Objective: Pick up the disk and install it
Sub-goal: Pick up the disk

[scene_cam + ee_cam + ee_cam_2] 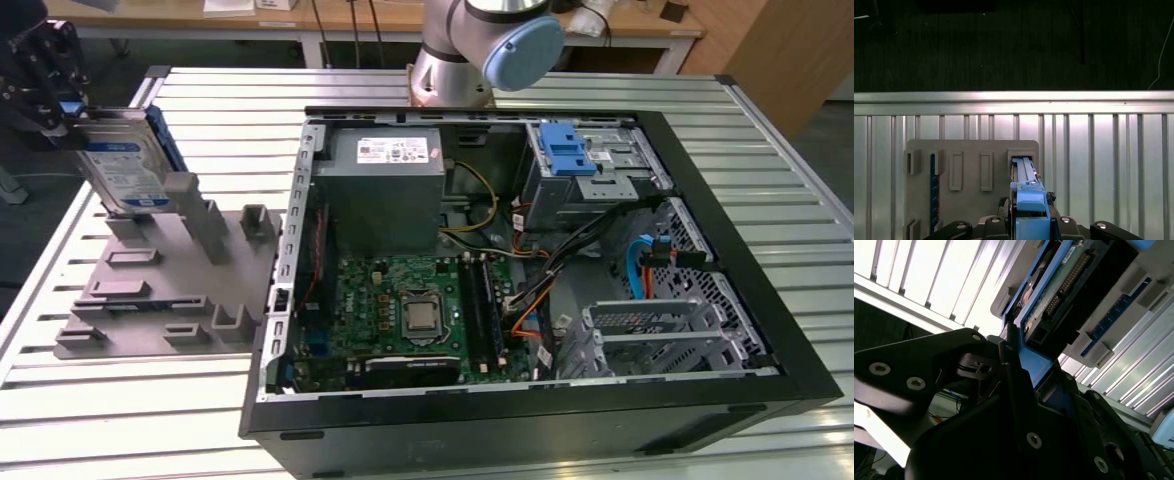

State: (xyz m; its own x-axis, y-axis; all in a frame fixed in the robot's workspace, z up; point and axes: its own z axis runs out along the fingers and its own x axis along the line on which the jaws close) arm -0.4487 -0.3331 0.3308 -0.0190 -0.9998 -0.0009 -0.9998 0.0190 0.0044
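The disk (124, 168), silver-grey with a blue-and-white label and blue rails, stands on edge and slightly tilted at the exterior view's left. My gripper (64, 118) is shut on its top end. The disk's lower end sits at a slot of the grey holder stand (160, 290); whether it is clear of the slot I cannot tell. In the first wrist view the disk's blue rail (1028, 200) runs from the gripper (1029, 225) down toward the stand's slot (1021, 159). In the second wrist view the black fingers (1014, 375) clamp the disk (1054, 295), whose green circuit board shows.
An open black computer case (747, 300) lies on the slatted metal table (134, 420). Inside are a grey power-supply box (387, 160), a motherboard (414, 310) and a silver cage with a blue latch (581, 155). The arm's base (474, 50) stands behind the case.
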